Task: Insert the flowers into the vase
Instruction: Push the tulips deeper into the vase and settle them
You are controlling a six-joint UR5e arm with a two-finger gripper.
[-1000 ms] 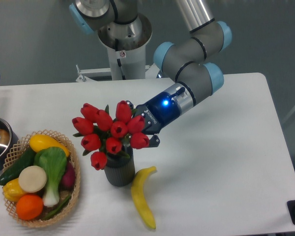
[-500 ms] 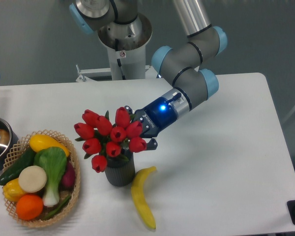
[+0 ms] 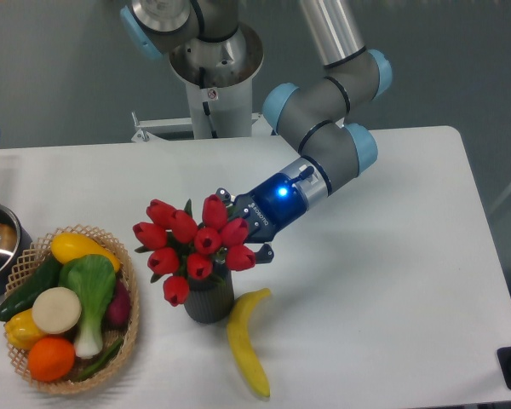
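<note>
1. As the arm has eased down over the last second, the flowers (image 3: 196, 243) now sit lower than before, their red heads bunched right over the mouth of the vase (image 3: 208, 298).
2. The stems seem to run down into the vase, though the blooms and leaves hide the rim, so how deep they reach cannot be told.
3. The gripper (image 3: 243, 230) is pressed into the right side of the bunch. Its fingertips show at the edge of the buds, and it has not let go yet.
4. The vase stands upright on the table (image 3: 392, 256), with a banana (image 3: 247, 341) lying just beside its base and a basket (image 3: 128, 324) of vegetables near on the left.
5. The drop suggests the insertion is nearly done; what remains is likely release and a clean pull-away without tipping the vase.
</note>
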